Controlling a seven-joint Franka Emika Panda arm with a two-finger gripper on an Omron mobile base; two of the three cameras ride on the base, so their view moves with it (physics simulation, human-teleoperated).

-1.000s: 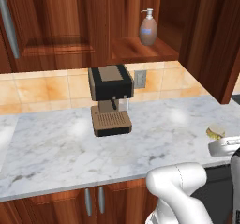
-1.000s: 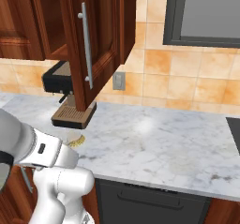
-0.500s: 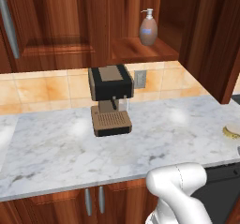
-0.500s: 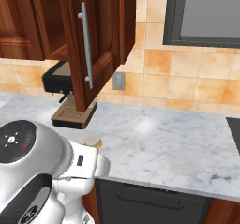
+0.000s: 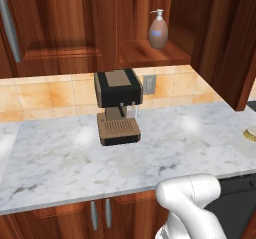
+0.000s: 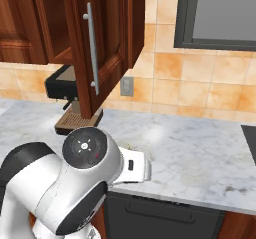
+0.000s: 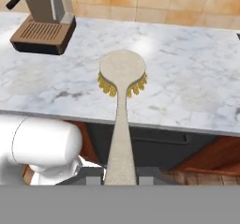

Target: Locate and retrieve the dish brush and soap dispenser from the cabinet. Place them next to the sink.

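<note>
A: What's the biggest thing in front of the arm?
B: The marble worktop, with the dark reddish-brown cabinet on the wall above it. One cabinet door stands swung open over the worktop, a metal bar handle down its face.
A: And on the worktop?
B: A black and brown coffee machine against the tiled wall, beside a wall socket.
A: Where is the soap dispenser?
B: The soap dispenser stands upright on the cabinet's shelf board, above and right of the coffee machine. Its blue label faces out; any writing on it is too small to read.
A: The dish brush?
B: The dish brush is in the tool, which is closed on the whitish handle. In the hand view the handle runs up from between the fingertips, and the round head with tan bristles is over the front part of the worktop, right of the coffee machine
</note>
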